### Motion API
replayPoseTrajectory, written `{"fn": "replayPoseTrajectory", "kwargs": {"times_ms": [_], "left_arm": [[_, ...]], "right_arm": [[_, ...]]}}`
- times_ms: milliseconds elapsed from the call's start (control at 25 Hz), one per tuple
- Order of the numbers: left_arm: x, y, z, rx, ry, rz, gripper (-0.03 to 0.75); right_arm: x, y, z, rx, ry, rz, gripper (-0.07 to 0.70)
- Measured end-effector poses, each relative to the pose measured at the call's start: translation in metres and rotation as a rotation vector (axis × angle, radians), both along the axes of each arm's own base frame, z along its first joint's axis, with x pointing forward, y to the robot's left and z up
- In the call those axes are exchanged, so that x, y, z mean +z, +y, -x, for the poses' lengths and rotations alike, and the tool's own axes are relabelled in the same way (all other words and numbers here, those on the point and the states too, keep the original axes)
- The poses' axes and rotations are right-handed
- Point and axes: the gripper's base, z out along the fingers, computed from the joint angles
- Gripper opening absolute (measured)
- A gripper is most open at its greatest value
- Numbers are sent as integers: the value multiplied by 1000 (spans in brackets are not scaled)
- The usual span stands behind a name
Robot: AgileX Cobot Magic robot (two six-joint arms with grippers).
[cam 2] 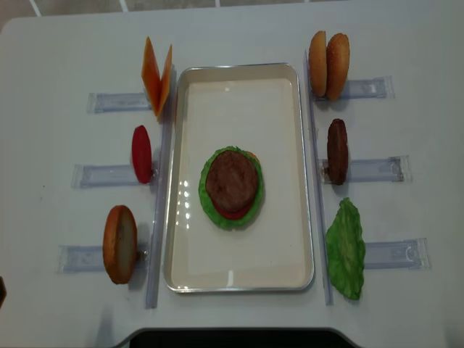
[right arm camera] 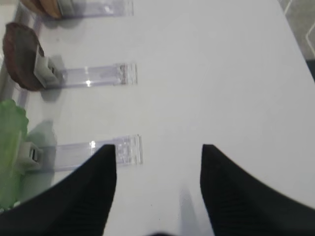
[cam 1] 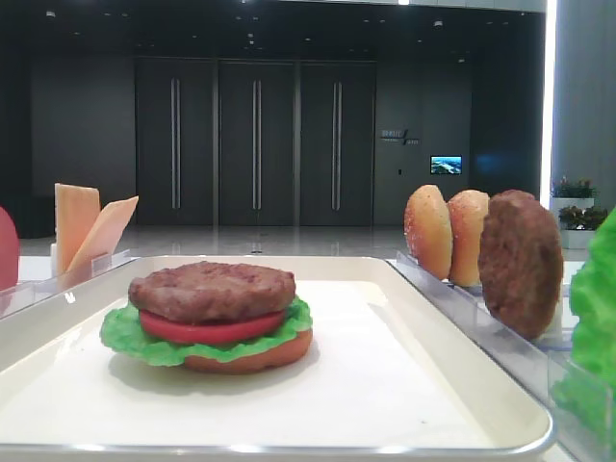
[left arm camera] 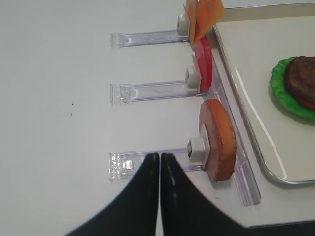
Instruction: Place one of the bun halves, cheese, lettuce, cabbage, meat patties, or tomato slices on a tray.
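Left hand hovers pinched shut and empty over the white tabletop, above the near end of a clear rack. Just ahead of it on that rack, a bun half stands on edge; beyond come a tomato slice and the cheese. Right hand hangs wide and empty over bare tabletop, with lettuce and an upright meat patty off to its left. Between both hands lies the tray, carrying a stack of bun base, lettuce, tomato and patty.
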Motion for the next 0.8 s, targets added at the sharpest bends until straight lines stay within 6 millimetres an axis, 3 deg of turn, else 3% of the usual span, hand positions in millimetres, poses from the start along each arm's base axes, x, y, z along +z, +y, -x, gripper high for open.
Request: {"fn": "replayPoseTrajectory", "kwargs": {"times_ms": [160,800], "left_arm": [[0,0,0,0,0,0,-1],[0,0,0,0,0,0,-1]], "right_arm": [[0,2,22,12,-147,9,370],[0,3,23,26,-158,11,359]]}}
